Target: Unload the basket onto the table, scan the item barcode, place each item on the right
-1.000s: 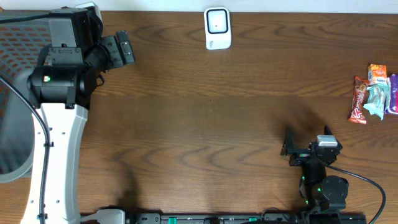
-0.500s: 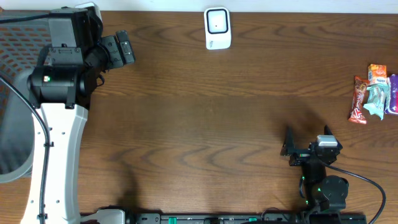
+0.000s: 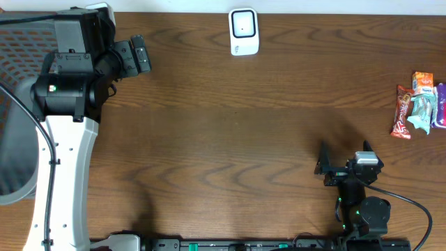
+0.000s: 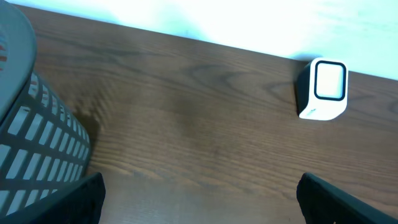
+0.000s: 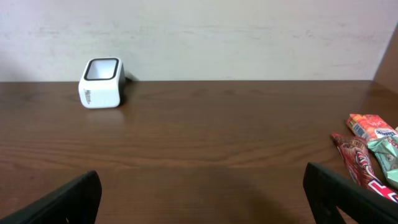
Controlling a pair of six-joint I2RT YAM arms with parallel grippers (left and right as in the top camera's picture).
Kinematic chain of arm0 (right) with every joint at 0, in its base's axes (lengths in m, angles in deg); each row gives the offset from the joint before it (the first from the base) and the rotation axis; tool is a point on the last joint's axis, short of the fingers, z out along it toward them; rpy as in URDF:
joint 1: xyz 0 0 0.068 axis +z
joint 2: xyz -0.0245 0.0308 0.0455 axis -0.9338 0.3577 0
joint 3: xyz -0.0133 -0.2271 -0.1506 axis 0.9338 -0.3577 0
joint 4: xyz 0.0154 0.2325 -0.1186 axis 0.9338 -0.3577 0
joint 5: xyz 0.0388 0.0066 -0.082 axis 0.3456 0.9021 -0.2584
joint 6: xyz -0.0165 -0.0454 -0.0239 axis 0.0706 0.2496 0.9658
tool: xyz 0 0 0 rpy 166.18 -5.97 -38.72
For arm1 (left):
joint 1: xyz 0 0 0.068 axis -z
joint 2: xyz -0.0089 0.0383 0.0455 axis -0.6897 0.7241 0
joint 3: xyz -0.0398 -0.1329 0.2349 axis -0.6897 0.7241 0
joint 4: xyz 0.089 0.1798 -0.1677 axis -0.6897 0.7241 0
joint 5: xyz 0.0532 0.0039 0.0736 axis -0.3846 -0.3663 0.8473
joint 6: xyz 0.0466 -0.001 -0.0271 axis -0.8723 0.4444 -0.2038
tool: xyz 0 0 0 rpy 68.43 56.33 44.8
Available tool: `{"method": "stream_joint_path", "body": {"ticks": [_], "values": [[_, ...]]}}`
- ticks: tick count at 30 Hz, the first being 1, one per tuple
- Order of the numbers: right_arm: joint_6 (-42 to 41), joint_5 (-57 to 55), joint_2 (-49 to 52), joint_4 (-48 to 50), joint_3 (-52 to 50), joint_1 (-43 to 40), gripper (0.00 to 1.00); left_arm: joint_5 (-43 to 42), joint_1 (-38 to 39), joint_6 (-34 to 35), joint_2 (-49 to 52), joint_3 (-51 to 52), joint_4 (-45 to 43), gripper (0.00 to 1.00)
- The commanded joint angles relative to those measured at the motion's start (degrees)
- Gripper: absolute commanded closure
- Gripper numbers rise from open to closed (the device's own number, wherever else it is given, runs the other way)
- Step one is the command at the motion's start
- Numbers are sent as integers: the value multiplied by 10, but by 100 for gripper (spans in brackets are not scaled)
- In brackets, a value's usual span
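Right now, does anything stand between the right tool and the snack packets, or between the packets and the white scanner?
Nothing visible does. Only bare table lies between the open right tool and the snack packets at the right edge, and likewise between the packets and the white scanner at the far edge.
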Motion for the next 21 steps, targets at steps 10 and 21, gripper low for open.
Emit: {"method": "stream_joint_path", "body": {"ticks": [10, 21], "values": [[-2, 5, -4, -2, -1, 4, 1, 7, -2, -16, 4, -6, 7, 2], [-2, 5, -4, -2, -1, 4, 1, 7, -2, -14, 6, 1, 31, 2]]}}
